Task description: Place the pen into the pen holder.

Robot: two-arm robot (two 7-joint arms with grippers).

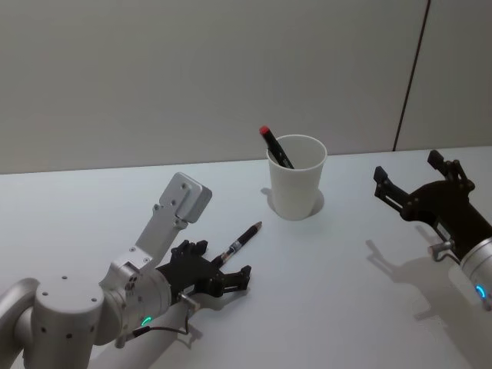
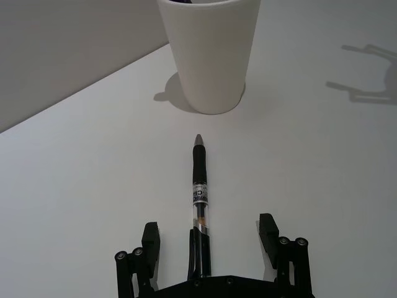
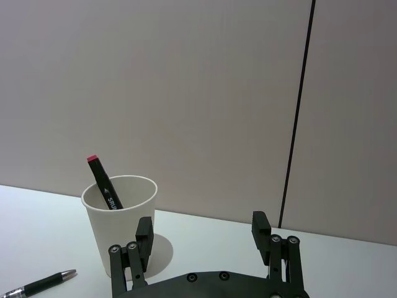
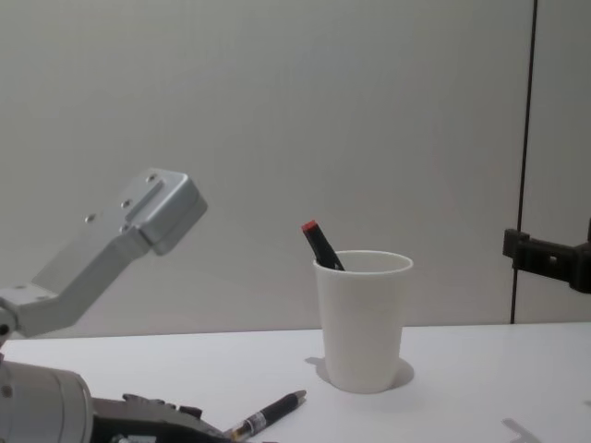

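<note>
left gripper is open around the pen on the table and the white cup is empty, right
Not quite: the pen holder is not empty. The head view shows a red-capped black marker leaning inside it. The rest holds: the left gripper is open around the pen lying on the table.

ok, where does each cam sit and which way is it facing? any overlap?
Head: up high, angled down at the table; shows the left arm, left gripper and right gripper.
Chest: low, looking level across to the wall; left arm, right gripper at the right edge.
Left wrist: faces the paper cup along the pen; own open fingers flank it.
Right wrist: faces the paper cup and red-capped marker; own gripper open.
Shared: all four see the paper cup.
</note>
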